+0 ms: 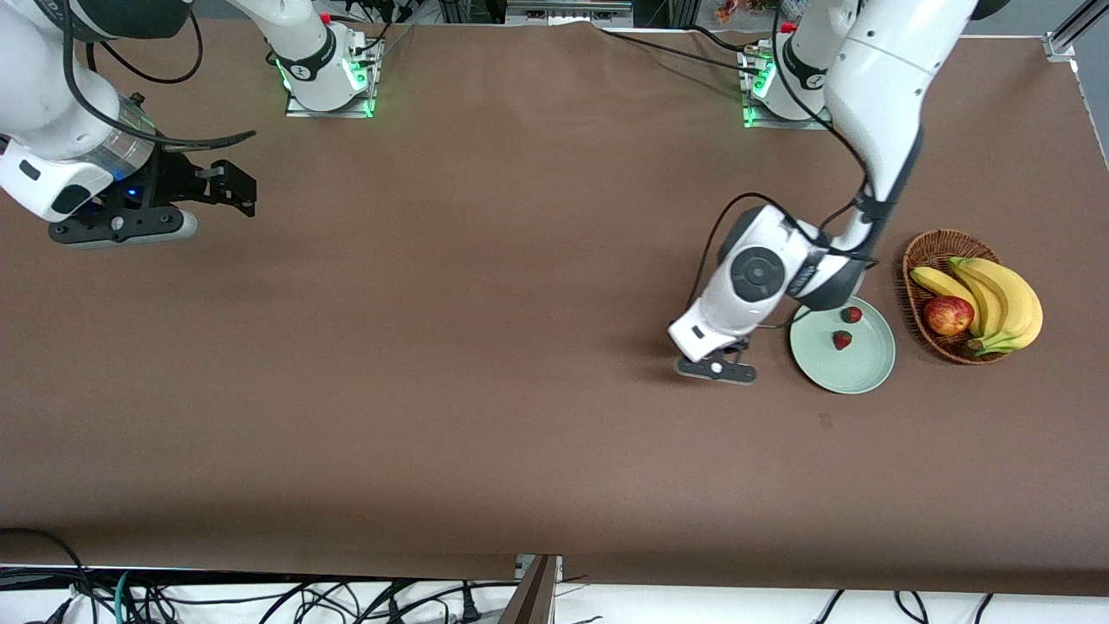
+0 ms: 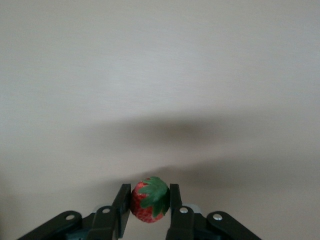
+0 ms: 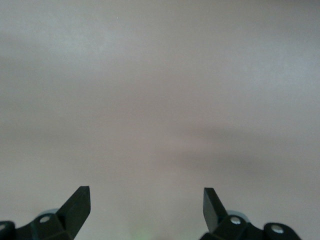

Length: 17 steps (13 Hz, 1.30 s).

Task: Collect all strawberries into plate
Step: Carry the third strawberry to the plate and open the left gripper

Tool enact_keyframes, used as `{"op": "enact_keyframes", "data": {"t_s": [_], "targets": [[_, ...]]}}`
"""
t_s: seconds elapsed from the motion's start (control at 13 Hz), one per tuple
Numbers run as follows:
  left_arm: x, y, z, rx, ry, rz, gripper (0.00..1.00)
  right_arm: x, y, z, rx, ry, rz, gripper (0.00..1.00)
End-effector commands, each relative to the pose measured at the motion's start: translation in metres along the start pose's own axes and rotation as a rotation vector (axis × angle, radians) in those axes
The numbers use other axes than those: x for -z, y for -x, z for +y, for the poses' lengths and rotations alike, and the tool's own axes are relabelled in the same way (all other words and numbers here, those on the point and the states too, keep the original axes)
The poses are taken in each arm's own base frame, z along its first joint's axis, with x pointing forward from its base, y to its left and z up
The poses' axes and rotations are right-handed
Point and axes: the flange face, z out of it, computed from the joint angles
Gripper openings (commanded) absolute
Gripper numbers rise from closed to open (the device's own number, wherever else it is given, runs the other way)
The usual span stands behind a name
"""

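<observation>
My left gripper is shut on a small red strawberry with a green leafy cap, held between both fingers. In the front view this gripper is down low at the brown table, just beside the plate on the side toward the right arm's end, and the hand hides the held berry. The pale green plate holds two strawberries, one by its rim nearest the robots and one near its middle. My right gripper waits open and empty above the table at the right arm's end.
A brown wicker basket stands next to the plate toward the left arm's end, holding bananas and a red-yellow apple. The brown cloth covers the whole table. Cables hang along the edge nearest the front camera.
</observation>
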Motion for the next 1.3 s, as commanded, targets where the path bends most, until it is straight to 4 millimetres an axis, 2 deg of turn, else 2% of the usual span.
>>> {"op": "enact_keyframes", "data": {"t_s": [0.0, 0.08, 0.15, 0.31, 0.46, 0.61, 0.69, 0.77, 0.84, 0.92, 1.07, 1.23], "targets": [[0.027, 0.0, -0.068, -0.144, -0.019, -0.032, 0.26, 0.008, -0.009, -0.016, 0.045, 0.023, 0.014, 0.99], [0.03, 0.0, -0.096, -0.19, -0.032, -0.036, 0.26, 0.007, -0.009, -0.017, 0.052, 0.027, 0.009, 0.99], [0.026, 0.01, -0.114, -0.227, -0.039, -0.056, 0.26, 0.008, -0.009, -0.018, 0.05, 0.028, 0.014, 0.99], [0.018, 0.021, -0.162, -0.241, -0.068, -0.075, 0.21, 0.025, -0.01, -0.014, 0.046, 0.024, 0.047, 0.99], [0.005, 0.033, -0.178, -0.253, -0.05, -0.086, 0.22, 0.022, -0.01, -0.019, 0.06, 0.059, 0.039, 0.99], [-0.021, 0.055, -0.189, -0.229, -0.039, -0.093, 0.26, 0.021, -0.008, -0.042, 0.092, 0.097, 0.041, 0.99], [-0.031, 0.063, -0.197, -0.214, -0.04, -0.082, 0.35, 0.02, -0.007, -0.043, 0.079, 0.094, 0.037, 0.99], [-0.032, 0.065, -0.199, -0.212, -0.041, -0.081, 0.52, 0.016, -0.006, -0.04, 0.053, 0.095, 0.015, 0.99], [-0.03, 0.063, -0.198, -0.206, -0.042, -0.078, 0.74, 0.013, -0.005, -0.035, 0.04, 0.087, -0.003, 0.99], [-0.018, 0.058, -0.199, -0.196, -0.048, -0.057, 1.0, 0.012, -0.005, -0.034, 0.037, 0.088, -0.01, 0.99], [0.022, 0.045, -0.202, -0.135, -0.015, -0.036, 1.0, 0.01, -0.006, -0.033, 0.034, 0.085, -0.015, 0.99], [0.083, 0.024, -0.198, -0.098, 0.027, -0.05, 1.0, 0.01, -0.007, -0.032, 0.033, 0.083, -0.015, 0.99]]}}
